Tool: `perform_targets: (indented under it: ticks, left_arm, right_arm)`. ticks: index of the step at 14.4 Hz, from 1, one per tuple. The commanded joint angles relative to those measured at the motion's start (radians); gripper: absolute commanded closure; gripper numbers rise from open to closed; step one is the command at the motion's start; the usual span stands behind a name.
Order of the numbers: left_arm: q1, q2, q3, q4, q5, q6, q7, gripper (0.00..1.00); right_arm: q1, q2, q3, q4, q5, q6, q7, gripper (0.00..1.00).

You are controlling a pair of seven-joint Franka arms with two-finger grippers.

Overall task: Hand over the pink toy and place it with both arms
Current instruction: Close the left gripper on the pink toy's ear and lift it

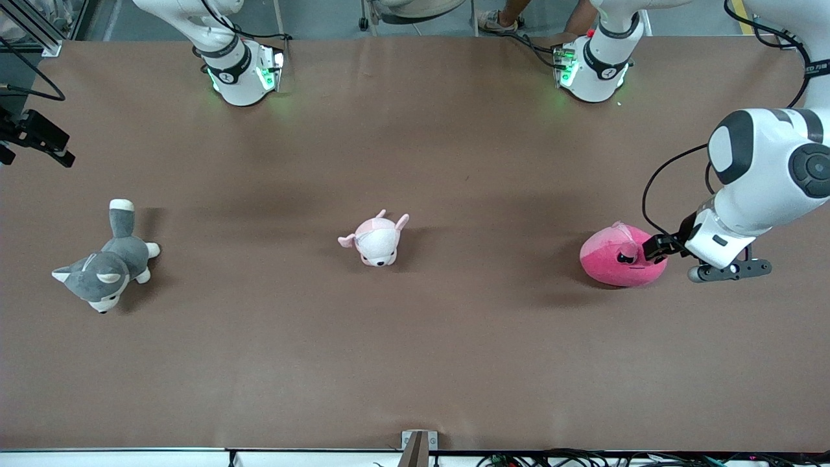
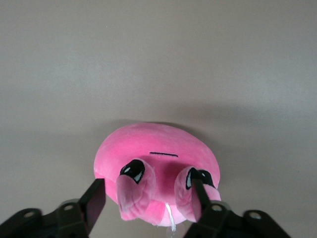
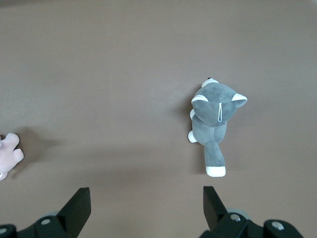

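Observation:
The pink toy (image 1: 621, 255) is a round hot-pink plush with angry black eyes, lying on the brown table toward the left arm's end. My left gripper (image 1: 655, 249) is well above it, open. In the left wrist view the pink toy (image 2: 158, 144) fills the gap of my left gripper (image 2: 147, 184): one finger (image 2: 94, 203) shows at the edge of the plush, and the other finger (image 2: 199, 198) shows over it by one eye. My right gripper (image 3: 146, 206) is open and empty, high over the table, and shows at the left edge of the front view.
A small pale pink-and-white animal plush (image 1: 376, 239) lies mid-table; its edge shows in the right wrist view (image 3: 7, 153). A grey-and-white husky plush (image 1: 107, 263) lies toward the right arm's end and shows in the right wrist view (image 3: 214, 116). Both arm bases stand along the table's top edge.

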Motion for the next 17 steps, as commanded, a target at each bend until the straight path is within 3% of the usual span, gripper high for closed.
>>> perform_targets:
  ticks: [1, 8, 11, 13, 15, 17]
  left_arm:
    - [0.009, 0.013, -0.003, -0.004, -0.013, 0.018, -0.002, 0.28]
    - [0.018, 0.007, -0.003, -0.033, -0.011, 0.006, -0.001, 0.29]
    - [0.020, 0.010, -0.003, -0.047, -0.011, 0.006, -0.001, 0.40]
    - [0.020, 0.010, -0.003, -0.055, -0.011, 0.006, -0.001, 0.54]
    - [0.018, 0.012, -0.003, -0.053, -0.011, 0.007, -0.001, 0.82]
    - [0.017, 0.003, -0.005, -0.050, -0.011, 0.006, -0.001, 0.96]
  right_arm:
    - [-0.005, 0.010, -0.001, 0.016, 0.005, 0.001, 0.003, 0.00]
    - [-0.011, 0.012, -0.001, 0.019, -0.001, -0.003, 0.003, 0.00]
    - [-0.017, 0.013, -0.001, 0.019, -0.003, -0.003, 0.003, 0.00]
    - [-0.014, 0.013, -0.001, 0.019, -0.001, 0.000, 0.003, 0.00]
    - [-0.012, 0.015, -0.001, 0.022, 0.003, -0.002, 0.006, 0.00]
    - [-0.015, 0.015, -0.001, 0.025, 0.023, 0.000, 0.010, 0.00]
